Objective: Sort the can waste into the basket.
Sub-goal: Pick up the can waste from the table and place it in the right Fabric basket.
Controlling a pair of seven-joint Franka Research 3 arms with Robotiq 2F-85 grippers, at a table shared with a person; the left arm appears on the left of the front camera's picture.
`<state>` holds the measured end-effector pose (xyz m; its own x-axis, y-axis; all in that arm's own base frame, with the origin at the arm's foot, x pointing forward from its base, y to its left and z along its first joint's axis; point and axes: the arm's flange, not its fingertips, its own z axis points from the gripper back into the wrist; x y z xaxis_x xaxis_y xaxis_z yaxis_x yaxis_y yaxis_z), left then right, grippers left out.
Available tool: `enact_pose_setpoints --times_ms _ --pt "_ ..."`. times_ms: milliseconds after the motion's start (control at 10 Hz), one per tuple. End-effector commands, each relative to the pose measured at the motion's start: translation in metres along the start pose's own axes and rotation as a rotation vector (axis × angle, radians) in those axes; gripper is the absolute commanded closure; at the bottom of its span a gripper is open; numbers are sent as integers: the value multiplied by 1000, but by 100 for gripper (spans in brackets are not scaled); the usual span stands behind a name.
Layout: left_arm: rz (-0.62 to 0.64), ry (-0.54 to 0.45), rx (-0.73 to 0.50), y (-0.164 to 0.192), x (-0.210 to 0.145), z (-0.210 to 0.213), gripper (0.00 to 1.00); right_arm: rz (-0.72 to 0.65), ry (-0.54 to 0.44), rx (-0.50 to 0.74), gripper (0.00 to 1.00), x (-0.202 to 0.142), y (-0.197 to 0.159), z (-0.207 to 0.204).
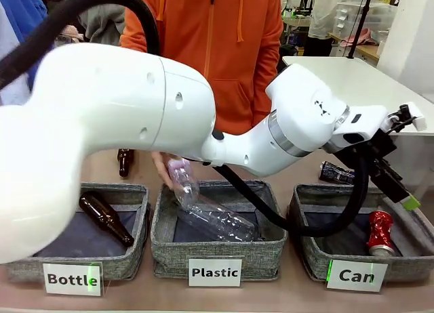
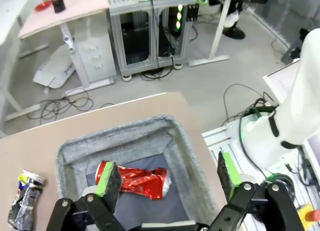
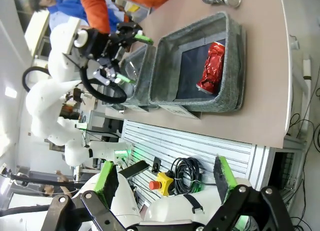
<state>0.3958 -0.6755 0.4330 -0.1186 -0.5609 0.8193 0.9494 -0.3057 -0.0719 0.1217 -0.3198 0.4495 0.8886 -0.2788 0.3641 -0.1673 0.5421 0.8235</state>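
Observation:
The crushed red can (image 1: 380, 232) lies inside the grey "Can" basket (image 1: 306, 257) at the right. My left arm reaches across the table, and its gripper (image 1: 405, 194) hangs open over that basket. In the left wrist view, the left gripper (image 2: 167, 183) is spread wide above the red can (image 2: 134, 180) in the basket (image 2: 125, 133). The black can (image 1: 337, 172) lies on the table behind the basket, also seen as the black can (image 2: 25, 201). My right gripper (image 3: 165, 181) is open and holds nothing, far from the basket (image 3: 165, 66) with the red can (image 3: 212, 66).
A person's hand (image 1: 163, 167) lowers a clear bottle (image 1: 183, 182) into the "Plastic" basket (image 1: 215, 248). A brown bottle (image 1: 105, 218) lies in the "Bottle" basket (image 1: 115, 265). Another brown bottle (image 1: 124, 162) lies behind it. My left arm (image 1: 135, 110) blocks much of the front view.

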Motion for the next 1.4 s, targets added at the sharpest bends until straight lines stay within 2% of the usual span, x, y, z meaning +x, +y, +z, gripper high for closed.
enact_pose_setpoints --times_ms 0,300,400,600,1300 --pt "-52 44 -10 -29 13 18 0 -11 -2 -7 0 -7 3 2" --pt "-53 190 37 -27 1 42 0 -11 -2 -7 0 -7 3 2" --pt "-55 205 44 -27 -4 52 0 -11 -2 -7 0 -7 3 2" --pt "-57 156 47 -25 -5 60 0 -11 -2 -7 0 -7 3 2" --pt "-40 143 53 -22 -11 69 0 -4 2 24 0 3 2 -6"
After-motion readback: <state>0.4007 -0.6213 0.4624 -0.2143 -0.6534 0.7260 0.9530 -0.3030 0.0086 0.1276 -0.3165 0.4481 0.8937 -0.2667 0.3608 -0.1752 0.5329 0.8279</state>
